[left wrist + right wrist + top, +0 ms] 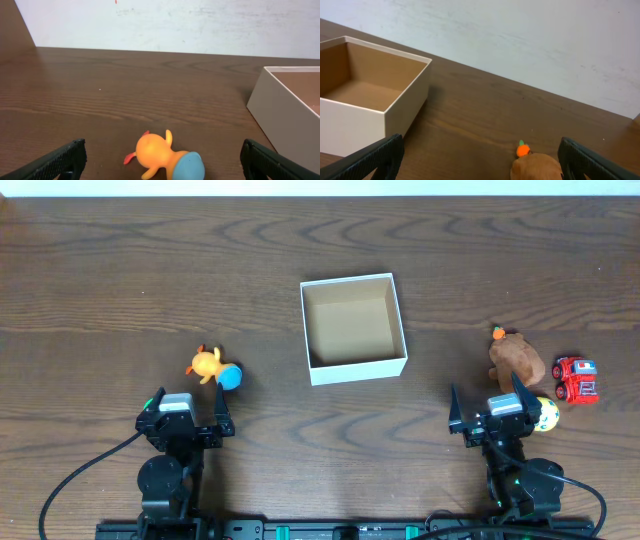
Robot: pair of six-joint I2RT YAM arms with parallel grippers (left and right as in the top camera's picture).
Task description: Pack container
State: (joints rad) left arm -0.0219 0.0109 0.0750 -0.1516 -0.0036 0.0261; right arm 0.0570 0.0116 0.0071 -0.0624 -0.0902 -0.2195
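Observation:
The container (356, 367) is a white square cardboard box with a brown inside, open and empty, at the table's middle. It also shows in the left wrist view (285, 107) and the right wrist view (380, 117). An orange and blue duck toy (215, 369) lies left of it, between my left fingers in the wrist view (165, 156). A brown plush toy with a small round orange fruit (515, 358) lies at the right (535, 167). A red toy truck (576, 379) and a yellow-green ball (547, 414) lie beside it. My left gripper (186, 423) and right gripper (497, 416) are open and empty near the front edge.
A white wall (170, 22) runs behind the table's far edge. Black cables (80, 475) trail from both arm bases at the front.

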